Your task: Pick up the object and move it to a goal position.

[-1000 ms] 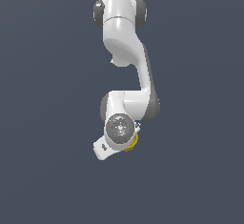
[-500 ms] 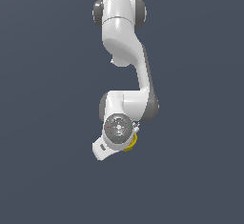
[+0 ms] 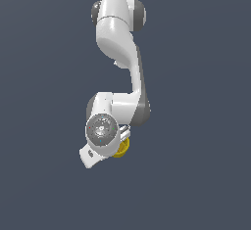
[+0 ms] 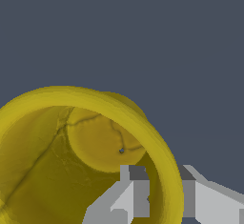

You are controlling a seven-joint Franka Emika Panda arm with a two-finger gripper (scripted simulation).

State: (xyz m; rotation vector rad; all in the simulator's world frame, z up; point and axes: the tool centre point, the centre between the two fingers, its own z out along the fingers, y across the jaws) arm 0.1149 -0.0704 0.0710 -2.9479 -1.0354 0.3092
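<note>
Yellow cup (image 4: 81, 161), hollow side facing wrist cam, sits w/ its rim wall between the tool (image 4: 164, 197) fingers (image 4: 128, 194), one inside, one outside. Tool gripping cup wall. Ext. view: cup (image 3: 121, 148) tucked under white arm (image 3: 120, 43).

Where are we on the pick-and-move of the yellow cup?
Done: the tool is at the yellow cup, one finger inside the hollow and one outside, straddling the wall. In hand: the carry; the exterior view shows the cup tucked under the white arm, gripped and lifted. Left: reaching the goal; no goal marker shows.
</note>
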